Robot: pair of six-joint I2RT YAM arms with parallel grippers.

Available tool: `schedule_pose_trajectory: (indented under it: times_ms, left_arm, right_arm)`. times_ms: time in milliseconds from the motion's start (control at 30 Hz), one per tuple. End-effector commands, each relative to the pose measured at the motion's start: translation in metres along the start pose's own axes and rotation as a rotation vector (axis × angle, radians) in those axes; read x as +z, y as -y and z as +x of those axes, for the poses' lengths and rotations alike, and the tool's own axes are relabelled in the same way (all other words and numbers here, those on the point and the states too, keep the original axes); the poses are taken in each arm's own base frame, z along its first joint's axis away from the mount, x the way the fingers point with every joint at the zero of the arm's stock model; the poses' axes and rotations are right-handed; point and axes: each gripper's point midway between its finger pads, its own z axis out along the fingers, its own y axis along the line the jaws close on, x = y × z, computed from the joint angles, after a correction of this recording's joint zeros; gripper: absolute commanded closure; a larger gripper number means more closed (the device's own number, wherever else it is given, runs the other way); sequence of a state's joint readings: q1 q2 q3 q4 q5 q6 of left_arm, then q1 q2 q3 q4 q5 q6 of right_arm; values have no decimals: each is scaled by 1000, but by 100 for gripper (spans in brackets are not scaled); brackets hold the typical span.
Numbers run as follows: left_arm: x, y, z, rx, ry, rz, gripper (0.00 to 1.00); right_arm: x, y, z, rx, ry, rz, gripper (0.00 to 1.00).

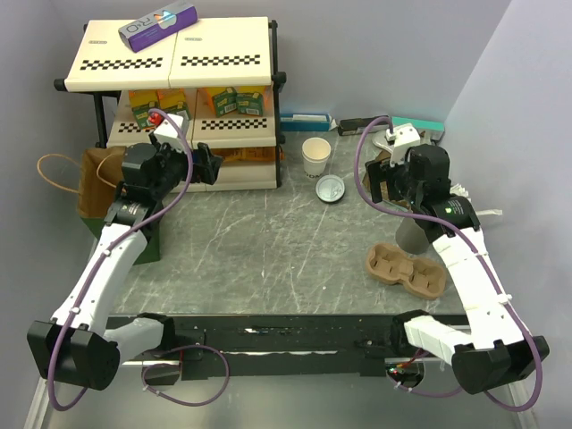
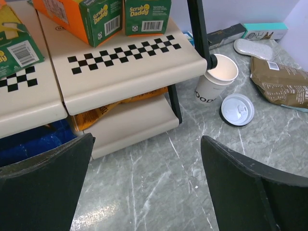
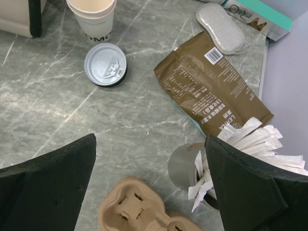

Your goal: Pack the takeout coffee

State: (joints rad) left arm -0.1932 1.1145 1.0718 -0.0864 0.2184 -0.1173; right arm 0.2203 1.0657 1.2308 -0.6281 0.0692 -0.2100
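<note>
paper cup point(image 1: 315, 156) upright and unlidded beside the shelf point(image 1: 223, 45), lid point(image 1: 330, 189) flat just by it; looks light, thin-walled, crushable, so pinch gently mid-wall under the rolled rim; left gripper point(image 2: 144, 187) and right gripper point(image 3: 149, 187) both spread wide, holding nothing

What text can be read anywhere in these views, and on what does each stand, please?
"Scrub Daddy": green box on the shelf.
"RO": teal-edged box.
"RO": long box atop the shelf.
"OOD", cut off: paper cup.
Brown bag: Chinese print and a word starting "LE".
</note>
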Motion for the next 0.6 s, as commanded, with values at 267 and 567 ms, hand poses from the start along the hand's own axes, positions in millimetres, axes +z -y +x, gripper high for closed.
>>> schedule_pose_trajectory:
  times_ms: [267,567]
  left_arm:
    - [-1,12,-1,9,11,59,1]
    - [-5,20,16,60,-57,111,1]
  right_arm:
    - [-26,-41,-43,-197,130,-300,0]
    - [-5,-57,-62,-359,93,-456,26]
